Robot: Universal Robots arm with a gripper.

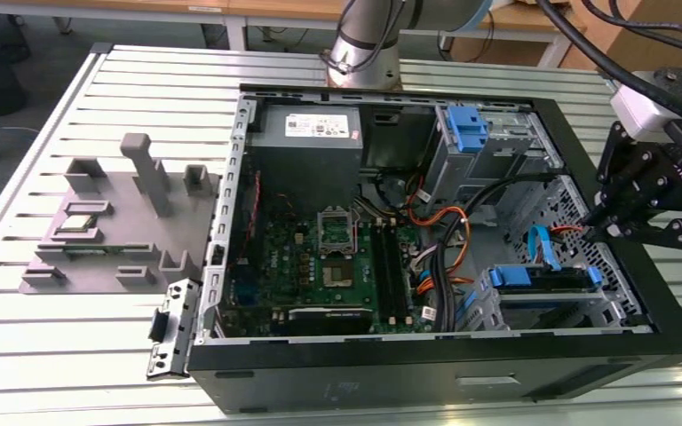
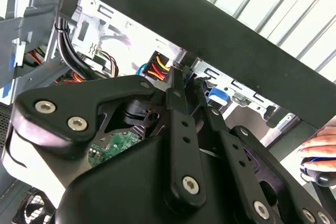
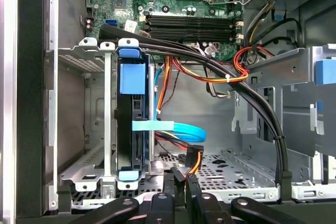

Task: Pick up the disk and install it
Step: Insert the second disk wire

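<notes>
While the gripper (image 1: 625, 232) hangs just over the black rim of the open computer case (image 1: 625, 351) at the exterior view's right, its dark fingers point down toward the inside of the chassis; in the first wrist view the fingertips (image 3: 181, 182) sit close together, with only a small gap between them, right beside an orange-and-black cable connector (image 3: 195, 157) above the perforated metal floor (image 3: 236, 169); whether they touch or hold that connector cannot be told. In the second wrist view the black linkage bars (image 2: 181, 129) converge toward the same point, near a bundle of red, yellow and orange wires (image 2: 157, 66).

The disk (image 1: 539, 278) already sits in the lower drive cage (image 1: 554, 306) near the case's front corner, edge-on, with its blue carrier (image 1: 513, 275) showing at the ends; in the first wrist view it stands upright in the metal bay (image 3: 84, 129), a blue tab (image 3: 131, 77) on its upper part and a light blue flat cable (image 3: 178, 129) running from its side; the gripper is near it but apart from it.

Another blue bracket (image 1: 465, 129) sits in the upper bay, beside the grey power supply (image 1: 308, 133); a grey fixture (image 1: 116, 222) lies on the slatted table (image 1: 33, 337), well apart from the case.
</notes>
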